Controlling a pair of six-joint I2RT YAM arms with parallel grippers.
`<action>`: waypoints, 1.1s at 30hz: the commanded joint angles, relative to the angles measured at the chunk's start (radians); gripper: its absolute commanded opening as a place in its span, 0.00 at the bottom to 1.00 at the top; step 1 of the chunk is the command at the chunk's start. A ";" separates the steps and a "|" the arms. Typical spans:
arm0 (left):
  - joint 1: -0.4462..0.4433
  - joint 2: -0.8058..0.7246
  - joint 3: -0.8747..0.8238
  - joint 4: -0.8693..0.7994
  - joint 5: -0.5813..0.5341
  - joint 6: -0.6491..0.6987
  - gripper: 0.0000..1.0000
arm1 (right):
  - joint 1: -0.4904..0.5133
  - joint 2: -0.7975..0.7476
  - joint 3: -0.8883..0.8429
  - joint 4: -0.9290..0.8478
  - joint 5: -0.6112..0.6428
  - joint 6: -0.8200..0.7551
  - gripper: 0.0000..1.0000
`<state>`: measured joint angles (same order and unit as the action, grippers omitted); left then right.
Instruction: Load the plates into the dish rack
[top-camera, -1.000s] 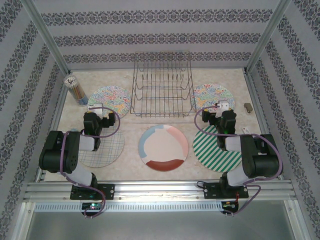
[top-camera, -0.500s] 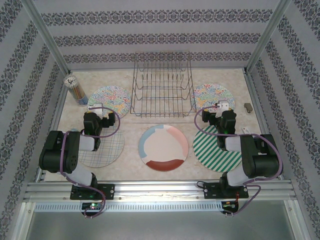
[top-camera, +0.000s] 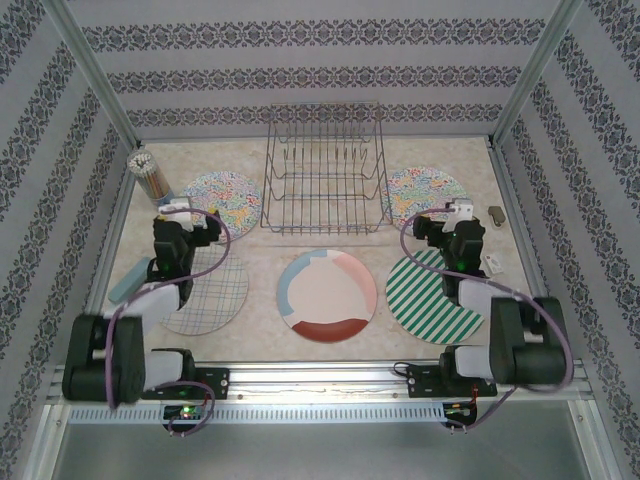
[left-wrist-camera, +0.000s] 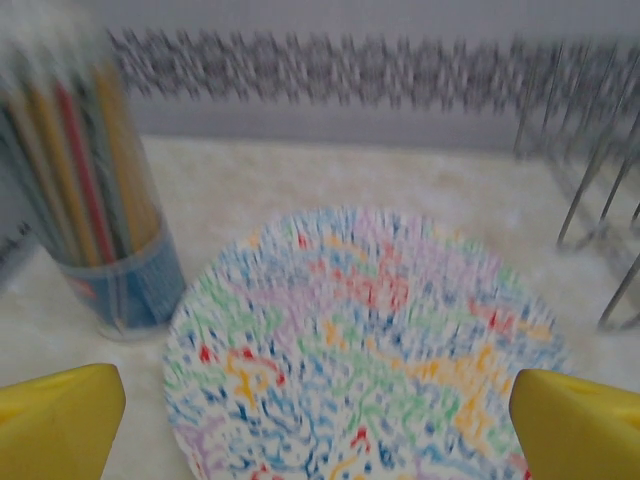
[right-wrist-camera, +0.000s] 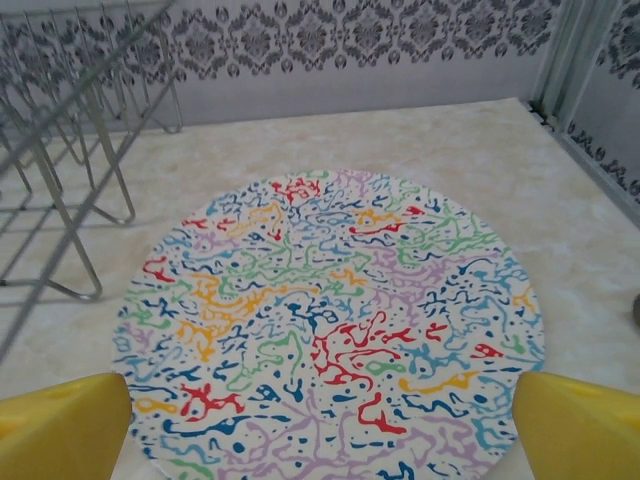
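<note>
The dark wire dish rack (top-camera: 323, 180) stands empty at the back middle; its wires show in both wrist views (left-wrist-camera: 600, 200) (right-wrist-camera: 70, 150). Several plates lie flat on the table: a floral one (top-camera: 225, 198) at back left, another floral one (top-camera: 425, 190) at back right, a checked one (top-camera: 210, 295), a cream one with coloured rim blocks (top-camera: 327, 295) and a green-striped one (top-camera: 430, 300). My left gripper (top-camera: 178, 214) (left-wrist-camera: 320, 430) hangs open over the near edge of the left floral plate (left-wrist-camera: 360, 340). My right gripper (top-camera: 457, 216) (right-wrist-camera: 320, 430) is open above the right floral plate (right-wrist-camera: 330, 320). Neither holds anything.
A clear cup of pencils (top-camera: 150, 178) (left-wrist-camera: 90, 200) stands at the back left, close beside the left floral plate. A small dark object (top-camera: 495, 213) lies by the right wall. Patterned walls close in the table on three sides.
The left arm has swung left and lifted its gripper near the left floral plate's edge. The right arm has shifted slightly right and forward. Both grippers stayed open.
</note>
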<state>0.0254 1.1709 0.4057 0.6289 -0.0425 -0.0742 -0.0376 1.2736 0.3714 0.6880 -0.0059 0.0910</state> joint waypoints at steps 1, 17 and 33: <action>-0.007 -0.211 0.067 -0.264 -0.050 -0.137 1.00 | -0.008 -0.175 0.056 -0.244 -0.024 0.055 0.98; -0.004 -0.649 0.487 -1.530 -0.104 -0.514 0.99 | 0.376 -0.284 0.553 -1.040 0.143 0.148 0.98; 0.007 -0.599 0.525 -1.833 -0.034 -0.596 0.99 | 0.557 0.058 0.834 -1.175 0.155 0.147 0.98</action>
<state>0.0265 0.5323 0.9260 -1.1557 -0.1047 -0.6537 0.5133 1.3167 1.1721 -0.4683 0.1673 0.2333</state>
